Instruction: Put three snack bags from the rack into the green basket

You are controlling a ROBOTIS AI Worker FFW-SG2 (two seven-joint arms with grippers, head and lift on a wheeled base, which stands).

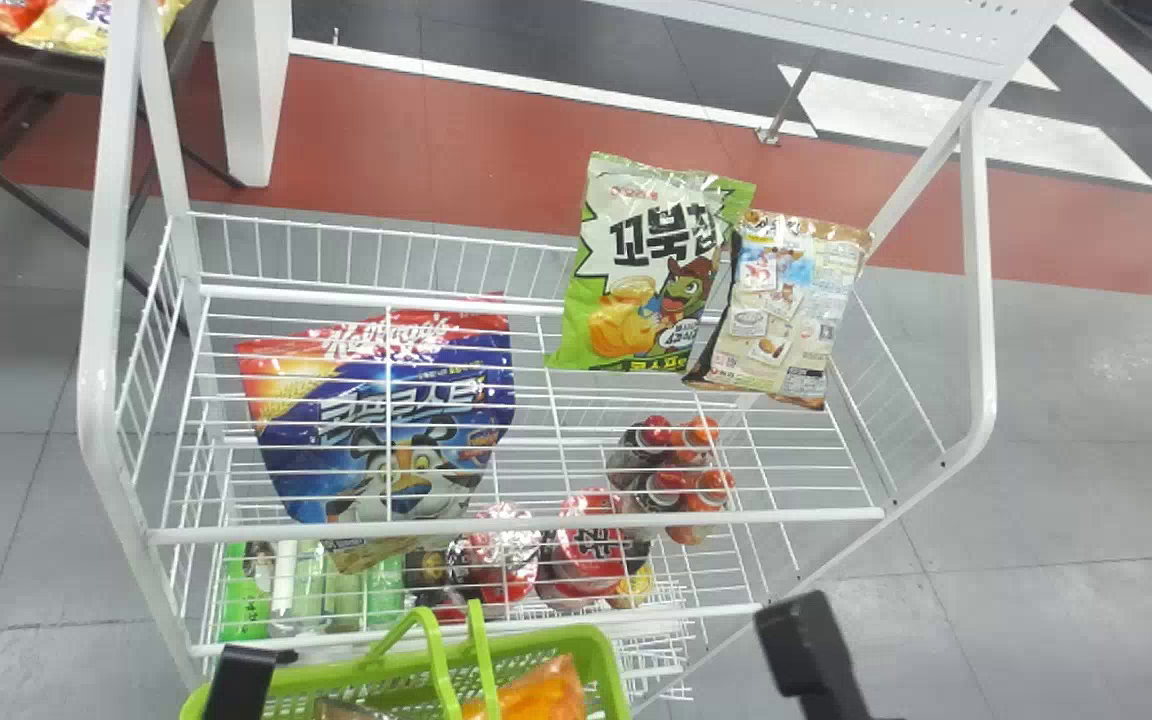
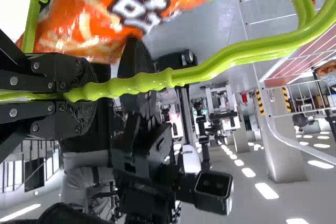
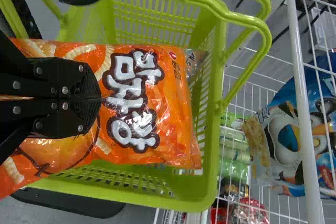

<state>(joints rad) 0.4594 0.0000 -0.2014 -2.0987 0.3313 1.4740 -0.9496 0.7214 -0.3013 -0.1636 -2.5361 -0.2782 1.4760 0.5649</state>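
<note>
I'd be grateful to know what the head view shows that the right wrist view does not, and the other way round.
Head view only: the green-and-white turtle snack bag and the brown snack bag on the rack, plus bottles with red and orange caps below.

Right wrist view only: the large lettering on the orange snack bag, and the right gripper closed on that bag.

Both: the green basket, the white rack and the tiger cereal bag.
</note>
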